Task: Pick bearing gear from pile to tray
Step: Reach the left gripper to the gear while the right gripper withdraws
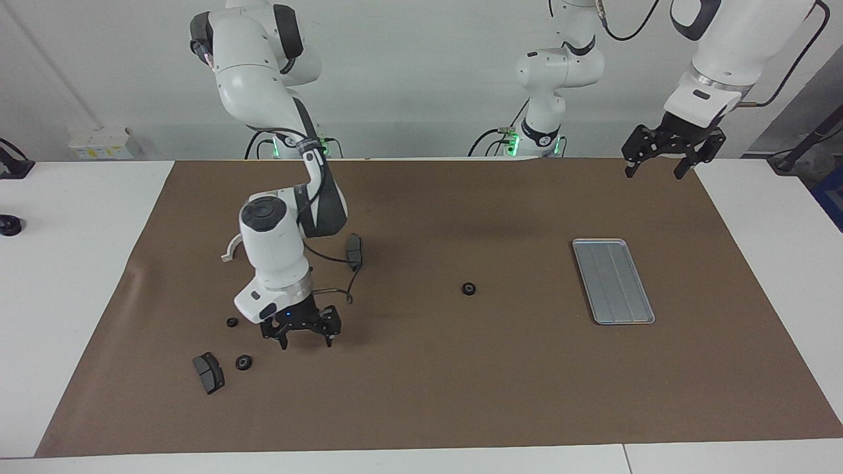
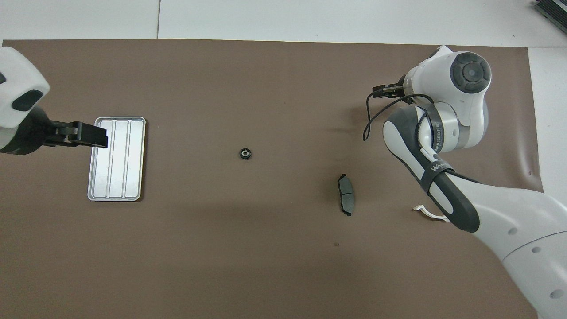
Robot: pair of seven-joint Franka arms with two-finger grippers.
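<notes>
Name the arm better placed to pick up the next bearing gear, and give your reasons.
Right. The right gripper hangs open, low over the mat, beside the small round gears at its end of the table. The left gripper waits raised and open, near the tray, which holds nothing yet.

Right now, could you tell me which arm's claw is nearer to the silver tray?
Left. The left claw hangs in the air by the tray, at the left arm's end of the table. The right claw is low over the small black parts at the right arm's end.
</notes>
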